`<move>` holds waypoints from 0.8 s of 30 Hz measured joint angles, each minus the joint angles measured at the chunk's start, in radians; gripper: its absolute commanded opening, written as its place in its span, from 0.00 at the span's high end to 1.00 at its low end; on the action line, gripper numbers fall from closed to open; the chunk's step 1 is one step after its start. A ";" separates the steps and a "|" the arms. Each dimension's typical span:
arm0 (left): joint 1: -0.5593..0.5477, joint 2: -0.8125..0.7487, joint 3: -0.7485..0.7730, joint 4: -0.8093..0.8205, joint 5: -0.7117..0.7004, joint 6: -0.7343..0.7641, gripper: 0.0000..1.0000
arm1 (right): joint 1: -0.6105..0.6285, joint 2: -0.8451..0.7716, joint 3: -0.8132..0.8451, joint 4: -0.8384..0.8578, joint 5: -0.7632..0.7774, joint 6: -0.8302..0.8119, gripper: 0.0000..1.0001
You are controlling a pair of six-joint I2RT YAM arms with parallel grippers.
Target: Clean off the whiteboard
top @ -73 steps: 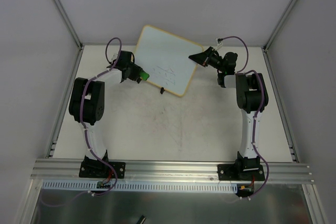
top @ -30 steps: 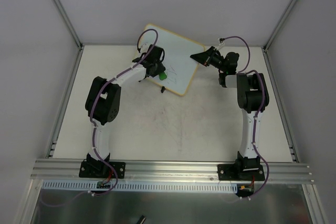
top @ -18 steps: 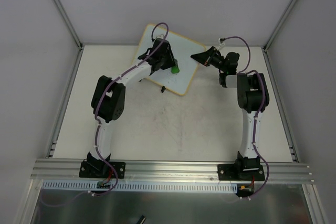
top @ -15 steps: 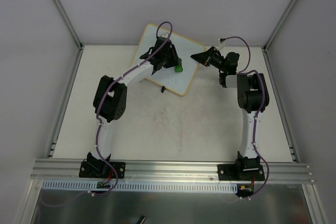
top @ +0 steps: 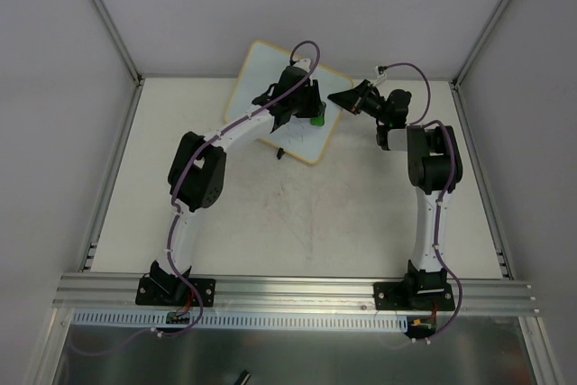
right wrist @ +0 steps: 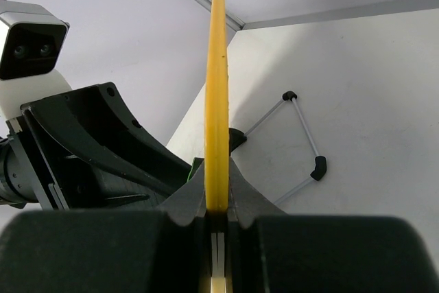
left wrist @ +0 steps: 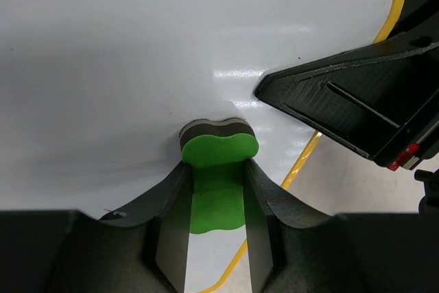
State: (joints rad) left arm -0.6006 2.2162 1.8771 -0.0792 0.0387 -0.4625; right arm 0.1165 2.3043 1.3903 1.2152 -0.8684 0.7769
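The whiteboard (top: 260, 74) stands tilted at the back of the table, white with a yellow frame. My left gripper (top: 313, 116) is shut on the green eraser (top: 318, 119) and presses it against the board's face near its right edge. In the left wrist view the eraser (left wrist: 218, 162) sits between my fingers (left wrist: 264, 193) on the white surface (left wrist: 137, 53), which looks clean apart from faint smears. My right gripper (top: 343, 98) is shut on the board's right edge. The right wrist view shows the yellow frame (right wrist: 217, 87) clamped edge-on between the fingers (right wrist: 241, 197).
The board's wire stand with black clip feet (right wrist: 317, 167) rests on the table behind it. My right gripper's black fingers (left wrist: 350, 104) lie close to the eraser. Grey walls and aluminium posts (top: 108, 20) enclose the table.
My left arm has swept the eraser rightwards across the board, from its left edge to near the right edge. The scribbles in the middle still show faintly. The right arm has not moved.
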 measured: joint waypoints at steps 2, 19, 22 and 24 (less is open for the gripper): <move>0.004 0.000 0.000 0.000 0.000 -0.001 1.00 | 0.000 0.000 0.000 0.000 0.000 0.000 1.00; 0.124 -0.090 -0.206 0.073 -0.045 -0.120 1.00 | 0.003 0.000 0.000 -0.008 0.007 0.001 1.00; 0.166 -0.108 -0.241 0.074 -0.048 -0.128 1.00 | 0.003 0.000 0.000 -0.007 0.007 0.001 1.00; 0.196 -0.115 -0.259 0.074 -0.050 -0.130 1.00 | 0.003 0.000 0.000 -0.007 0.007 0.001 1.00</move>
State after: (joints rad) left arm -0.4046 2.1010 1.6176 -0.0055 -0.0109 -0.5922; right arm 0.1196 2.3047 1.3903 1.2079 -0.8612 0.7780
